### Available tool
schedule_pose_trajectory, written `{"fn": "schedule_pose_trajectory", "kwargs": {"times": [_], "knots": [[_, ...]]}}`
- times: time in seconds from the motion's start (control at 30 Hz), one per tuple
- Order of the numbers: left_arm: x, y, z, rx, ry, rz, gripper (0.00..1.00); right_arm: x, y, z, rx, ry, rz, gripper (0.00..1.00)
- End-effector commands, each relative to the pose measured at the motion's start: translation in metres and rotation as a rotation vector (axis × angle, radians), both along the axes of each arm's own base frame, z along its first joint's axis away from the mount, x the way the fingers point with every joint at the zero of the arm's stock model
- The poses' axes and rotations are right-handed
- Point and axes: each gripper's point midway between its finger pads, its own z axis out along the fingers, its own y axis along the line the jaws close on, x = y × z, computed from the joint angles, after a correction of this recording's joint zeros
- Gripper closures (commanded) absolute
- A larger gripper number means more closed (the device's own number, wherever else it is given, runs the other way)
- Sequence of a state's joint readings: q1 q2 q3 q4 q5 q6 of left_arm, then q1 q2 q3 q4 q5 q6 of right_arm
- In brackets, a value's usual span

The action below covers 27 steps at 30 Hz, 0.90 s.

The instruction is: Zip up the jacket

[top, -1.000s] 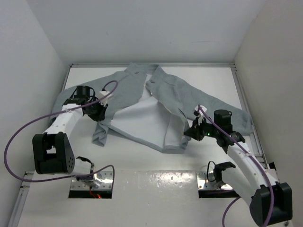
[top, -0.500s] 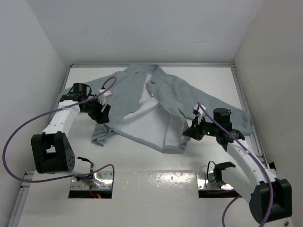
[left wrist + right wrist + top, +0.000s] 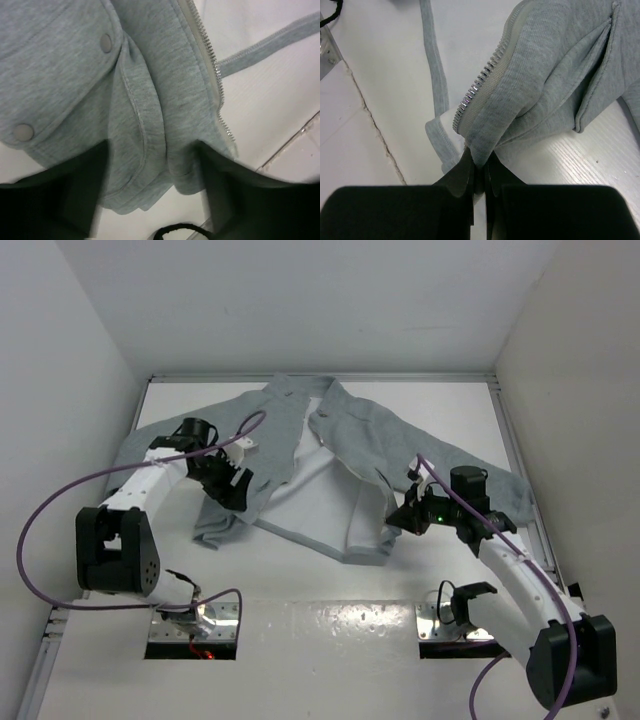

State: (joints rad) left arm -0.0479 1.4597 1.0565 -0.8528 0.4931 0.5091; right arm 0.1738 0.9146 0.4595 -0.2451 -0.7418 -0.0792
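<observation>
Across the middle of the top view the jacket (image 3: 345, 440) is spread open, light grey, zipper (image 3: 480, 82) undone | right gripper (image 3: 397, 520) is clamped on its zipper-edge hem | left gripper (image 3: 235, 490) is spread wide, nothing held | white table (image 3: 470, 410), white walls (image 3: 60, 390)

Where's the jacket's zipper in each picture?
Top view: zipper along the jacket's open front edges, teeth too small to see.
Left wrist: teeth run down the upper right.
Right wrist: teeth slant from top middle towards the shut right pincer.
Shared landmark: the grey hem strip.
</observation>
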Motion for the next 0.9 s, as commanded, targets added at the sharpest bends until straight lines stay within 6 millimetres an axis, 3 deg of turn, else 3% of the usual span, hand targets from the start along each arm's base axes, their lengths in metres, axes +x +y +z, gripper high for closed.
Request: {"fn": "schedule_pose_trajectory", "kwargs": {"times": [0.0, 0.17, 0.27, 0.3, 0.33, 0.4, 0.43, 0.53, 0.57, 0.73, 0.87], "knots": [[-0.005, -0.012, 0.008, -0.006, 0.010, -0.024, 0.11, 0.009, 0.007, 0.023, 0.025, -0.075, 0.034, 1.00], [-0.012, -0.021, 0.008, 0.019, 0.004, -0.054, 0.09, 0.007, 0.007, 0.021, 0.027, -0.069, 0.039, 1.00], [-0.020, -0.025, 0.005, 0.021, 0.022, -0.073, 0.18, 0.007, 0.007, 0.019, 0.029, -0.062, 0.037, 1.00], [-0.020, -0.025, 0.005, 0.021, 0.022, -0.073, 0.23, 0.007, 0.007, 0.018, 0.027, -0.064, 0.036, 1.00], [-0.021, -0.027, 0.005, 0.021, 0.022, -0.082, 0.40, 0.008, 0.007, 0.020, 0.030, -0.066, 0.038, 1.00], [-0.025, -0.027, -0.001, 0.026, 0.057, -0.082, 0.54, 0.009, 0.007, 0.021, 0.030, -0.074, 0.037, 1.00], [-0.027, -0.024, -0.002, 0.039, 0.066, -0.079, 0.70, 0.008, 0.007, 0.021, 0.030, -0.075, 0.040, 1.00], [-0.025, -0.020, -0.007, 0.069, 0.078, -0.090, 0.99, 0.008, 0.007, 0.020, 0.030, -0.070, 0.040, 1.00], [-0.027, -0.018, -0.008, 0.079, 0.086, -0.087, 1.00, 0.008, 0.008, 0.020, 0.029, -0.073, 0.043, 1.00], [-0.018, -0.008, 0.000, 0.090, 0.061, -0.067, 1.00, 0.007, 0.008, 0.019, 0.033, -0.066, 0.041, 1.00], [-0.029, -0.018, 0.012, 0.071, 0.006, -0.135, 0.33, 0.006, 0.008, 0.018, 0.031, -0.063, 0.043, 1.00]]}}
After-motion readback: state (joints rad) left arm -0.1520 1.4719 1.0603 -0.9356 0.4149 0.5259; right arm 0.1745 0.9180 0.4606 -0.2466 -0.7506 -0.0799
